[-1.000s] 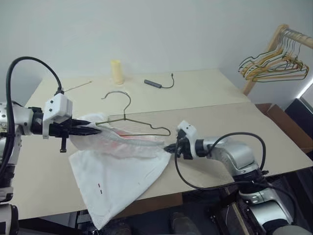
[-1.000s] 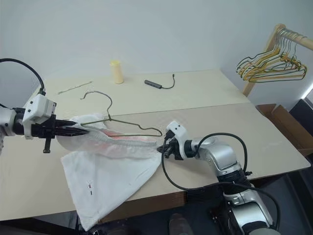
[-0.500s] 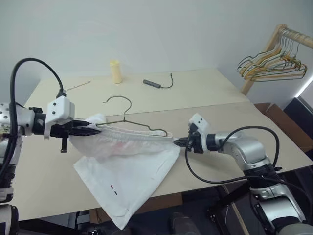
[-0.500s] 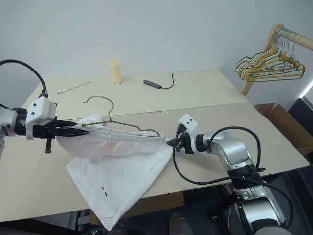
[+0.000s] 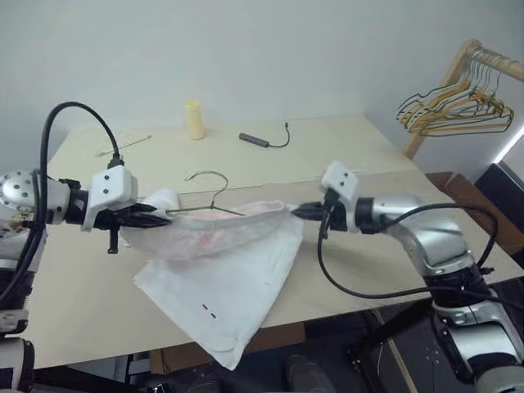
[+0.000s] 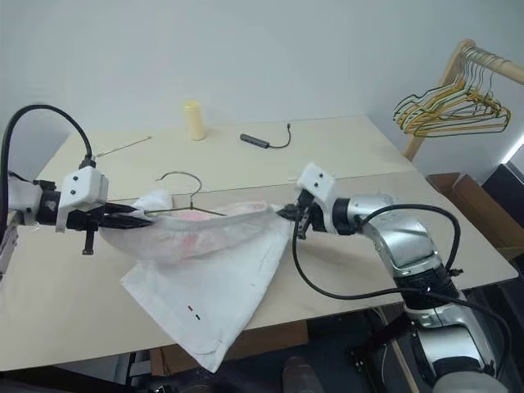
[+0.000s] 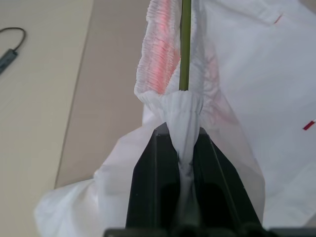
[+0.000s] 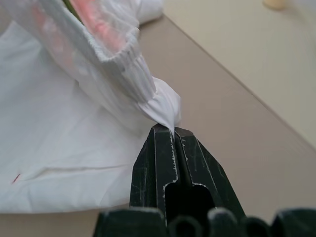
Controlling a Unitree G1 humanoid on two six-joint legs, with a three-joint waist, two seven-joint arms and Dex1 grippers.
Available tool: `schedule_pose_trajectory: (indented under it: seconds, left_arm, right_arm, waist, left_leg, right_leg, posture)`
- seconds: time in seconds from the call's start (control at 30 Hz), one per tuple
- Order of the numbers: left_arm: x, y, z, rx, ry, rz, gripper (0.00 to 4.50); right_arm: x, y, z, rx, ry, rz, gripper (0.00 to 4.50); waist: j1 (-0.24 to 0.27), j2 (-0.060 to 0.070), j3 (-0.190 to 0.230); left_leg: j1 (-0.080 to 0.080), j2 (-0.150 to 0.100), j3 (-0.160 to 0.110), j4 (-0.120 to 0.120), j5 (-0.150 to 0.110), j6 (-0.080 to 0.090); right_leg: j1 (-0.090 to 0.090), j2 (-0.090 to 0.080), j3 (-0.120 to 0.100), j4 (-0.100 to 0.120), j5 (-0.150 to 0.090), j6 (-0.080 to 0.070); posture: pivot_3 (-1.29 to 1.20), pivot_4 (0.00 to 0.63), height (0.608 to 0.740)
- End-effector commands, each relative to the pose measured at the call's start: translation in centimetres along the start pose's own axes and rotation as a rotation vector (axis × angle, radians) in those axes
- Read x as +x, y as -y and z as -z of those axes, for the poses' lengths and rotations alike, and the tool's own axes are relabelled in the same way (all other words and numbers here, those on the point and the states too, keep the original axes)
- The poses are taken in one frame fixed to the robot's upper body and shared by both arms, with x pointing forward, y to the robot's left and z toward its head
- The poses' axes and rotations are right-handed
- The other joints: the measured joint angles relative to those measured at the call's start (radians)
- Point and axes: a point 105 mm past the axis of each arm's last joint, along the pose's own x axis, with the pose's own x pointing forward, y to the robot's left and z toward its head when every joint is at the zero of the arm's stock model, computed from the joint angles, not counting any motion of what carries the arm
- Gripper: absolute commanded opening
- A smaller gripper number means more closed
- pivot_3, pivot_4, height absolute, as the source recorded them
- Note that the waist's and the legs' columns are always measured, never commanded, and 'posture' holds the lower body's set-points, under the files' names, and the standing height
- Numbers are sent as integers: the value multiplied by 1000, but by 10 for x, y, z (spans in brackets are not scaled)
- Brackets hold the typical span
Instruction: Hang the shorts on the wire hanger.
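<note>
Two pinches carry all the weight, and there is little of it: the shorts [image 5: 225, 262] are thin white cloth, limp enough to sag between my hands and drape onto the table [image 5: 368, 155] below. My left gripper [image 5: 155, 219] has its fingers clamped on a bunched end of the gathered waistband, the fabric squeezed into a narrow roll between them. My right gripper [image 5: 300, 212] is closed tight on a small tuft at the opposite end of the waistband. Between the two, the band is held up off the table, stretched into a shallow trough with a pink stain showing through.

I judge the elastic edge the right place to hold: it is ribbed and thick, so it should not slide out as the smooth leg cloth might. The right-hand tuft is small, though, and could slip free under a hard pull.

The wire hanger [image 5: 210, 195] is stiff, thin and light; its bar runs inside the waistband, straight out from my left fingertips in the left wrist view, and its hook stands clear above the cloth. It looks loose enough to tip or slide.

The table is pale, smooth and matt, with a cream cylinder [image 5: 193, 119], a small dark cabled device [image 5: 259, 139] and a thin stick [image 5: 123, 146] well apart at the far side. Beyond the right corner a wooden rail [image 5: 479, 61] holds bunched hangers [image 5: 454, 110] against a plain white wall
</note>
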Motion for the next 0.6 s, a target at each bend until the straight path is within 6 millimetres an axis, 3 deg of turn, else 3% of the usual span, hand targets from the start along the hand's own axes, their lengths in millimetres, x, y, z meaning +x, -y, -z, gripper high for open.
schedule_pose_trajectory:
  seconds: [0.03,0.27,0.6]
  left_arm:
    - [-3,-11,-12,54,31,-57,0]
    - [1,-7,-24,75,111,-31,0]
    - [-2,-3,-25,58,150,-46,0]
  right_arm:
    - [-7,2,-35,-180,38,8,48]
    - [6,2,-56,-294,30,2,48]
    - [22,-9,-41,-328,-40,-39,48]
  waist:
    - [0,0,0]
    - [-4,0,0]
    - [-1,0,0]
  left_leg:
    - [0,0,0,0,0,0]
    - [0,0,0,0,0,0]
    - [-1,0,0,0,0,0]
  right_leg:
    - [0,0,0,0,0,0]
    - [-1,0,0,0,0,0]
    - [-1,0,0,1,0,0]
  posture:
    - [-115,0,740]
    - [-108,0,740]
    - [-95,0,740]
